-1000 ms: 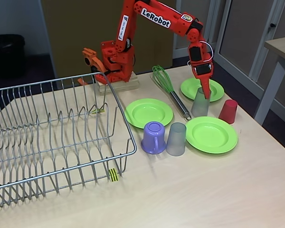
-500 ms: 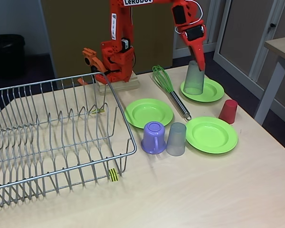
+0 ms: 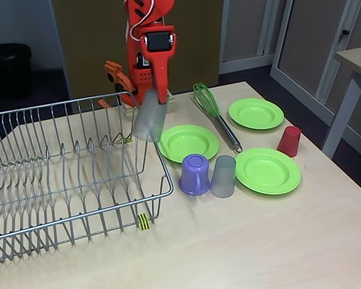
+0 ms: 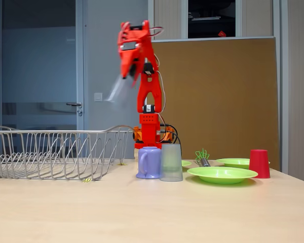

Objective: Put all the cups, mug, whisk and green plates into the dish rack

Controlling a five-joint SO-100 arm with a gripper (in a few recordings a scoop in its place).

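You have one translucent grey plastic tumbler (image 3: 148, 122) clamped in the orange two-finger gripper (image 3: 153, 99); the fingers are closed on its upper part and the cup hangs below them, mouth down and tilted, well off the table. In the side-on fixed view it blurs out to the left of the gripper (image 4: 125, 76), high above the rack's rim.

What matters for the drop is this: the large silver wire dish rack (image 3: 66, 174) lies below and to the left of the gripper in the higher fixed view, and the cup sits right over the rack's right-hand end wall, not clearly inside it. My guess is you need to carry further left before lowering, or the tumbler may catch that wall and tip out.

To the right of the gripper, on the table, wait the lilac-purple handled mug (image 3: 194, 174), the second grey tumbler (image 3: 223, 176) touching or just beside it, the red tumbler (image 3: 289, 141), the green-looped whisk with the silver handle (image 3: 215, 114), and three lime-green round plates (image 3: 188, 142) (image 3: 256, 113) (image 3: 268, 170). The rack holds nothing yet.
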